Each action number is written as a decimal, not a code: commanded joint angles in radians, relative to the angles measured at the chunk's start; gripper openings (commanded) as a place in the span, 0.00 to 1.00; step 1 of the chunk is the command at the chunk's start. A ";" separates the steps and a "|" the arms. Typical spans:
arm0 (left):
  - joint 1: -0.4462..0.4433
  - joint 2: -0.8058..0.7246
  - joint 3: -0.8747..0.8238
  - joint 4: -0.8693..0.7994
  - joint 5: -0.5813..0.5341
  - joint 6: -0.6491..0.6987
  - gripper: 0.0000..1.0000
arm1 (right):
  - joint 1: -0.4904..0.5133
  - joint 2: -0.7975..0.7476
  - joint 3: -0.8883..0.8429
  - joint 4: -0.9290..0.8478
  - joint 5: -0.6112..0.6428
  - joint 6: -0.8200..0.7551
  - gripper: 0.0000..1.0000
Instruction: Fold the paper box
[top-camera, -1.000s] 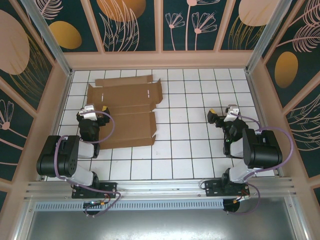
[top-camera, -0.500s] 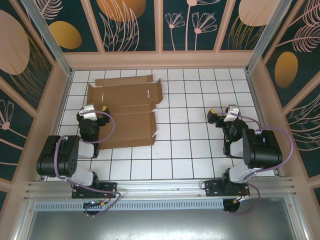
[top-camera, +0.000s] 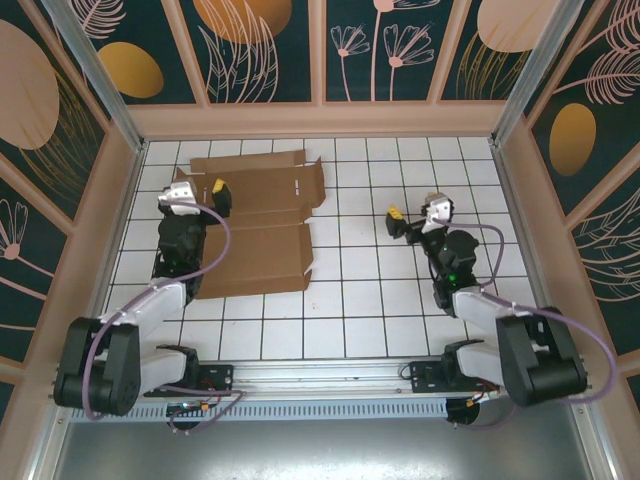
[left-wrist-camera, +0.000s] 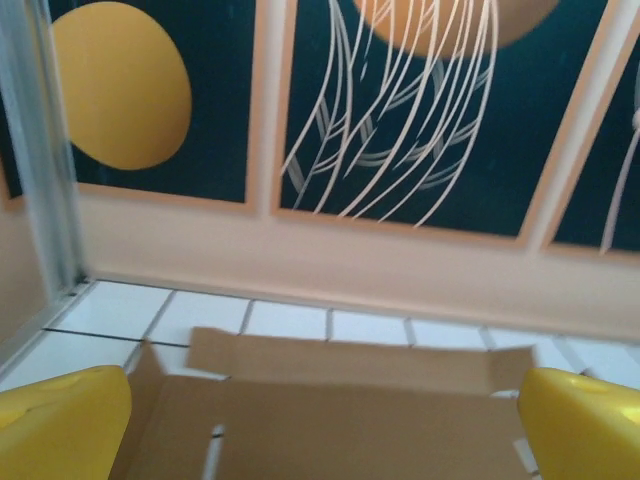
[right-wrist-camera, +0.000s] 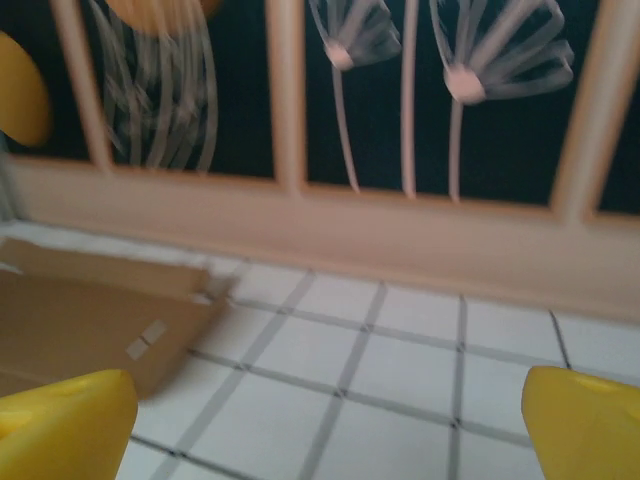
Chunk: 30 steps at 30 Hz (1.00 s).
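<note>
Paper box (top-camera: 255, 225) lies open and flat on tiled table (top-camera: 380, 300). Left gripper (top-camera: 199, 190) over box's far-left part, jaws spread, holding nothing. Right gripper (top-camera: 416, 211) well right of box, jaws spread, empty.

Plain brown paper box (top-camera: 262, 245). Under & around box: white tiled floor (top-camera: 360, 290), dark grid lines. Behind box: dark teal wall panels (top-camera: 265, 60) w/ orange discs, pale pink plant line-art, peach frames. Over box's left edge: black left arm (top-camera: 180, 245), purple cable (top-camera: 228, 243), yellow fingertips (left-wrist-camera: 60, 425).
</note>
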<state>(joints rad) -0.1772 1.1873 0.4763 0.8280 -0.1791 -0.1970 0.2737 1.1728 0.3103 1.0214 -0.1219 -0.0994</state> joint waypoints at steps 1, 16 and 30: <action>-0.054 -0.057 0.067 -0.249 0.072 -0.182 0.99 | 0.114 -0.074 0.146 -0.234 0.110 0.016 0.99; -0.230 -0.049 0.288 -0.909 -0.065 -0.649 0.99 | 0.196 0.031 0.622 -1.014 0.047 0.480 0.99; -0.113 0.240 0.280 -0.785 0.162 -0.703 0.84 | 0.280 0.519 0.800 -0.960 -0.121 0.410 0.95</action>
<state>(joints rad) -0.3401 1.3998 0.7803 -0.0525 -0.1440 -0.8425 0.5758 1.6169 1.0348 0.0521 -0.1719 0.3229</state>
